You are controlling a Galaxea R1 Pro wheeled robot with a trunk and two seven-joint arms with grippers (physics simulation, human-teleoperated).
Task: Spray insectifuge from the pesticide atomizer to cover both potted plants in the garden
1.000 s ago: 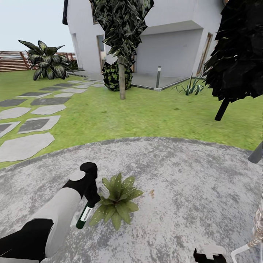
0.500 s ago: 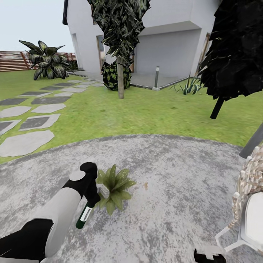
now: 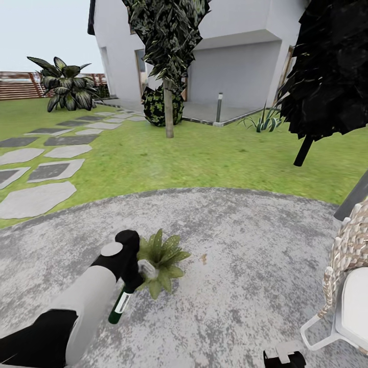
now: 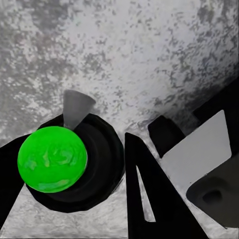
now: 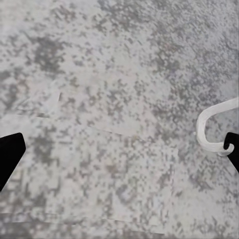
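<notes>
Gripping the pesticide atomizer (image 3: pixel 120 305), left tool (image 3: pixel 134 278) tilts its base steeply downward.

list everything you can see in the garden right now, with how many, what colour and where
pesticide atomizer: one, dark green with a white label, held in the left gripper, hanging down over the patio
potted plant: one, green, on the patio beside the atomizer
stone patio: one, mottled grey, round, in the foreground
lawn: green, beyond the patio
stepping stones: several, grey, across the lawn
house: one, white, at the back
bollard lamp: one, grey, by the house
wicker chair: one, pale, at the patio's edge
left gripper: one, black, jaws shut on the atomizer
right gripper: one, black, low over the patio
</notes>
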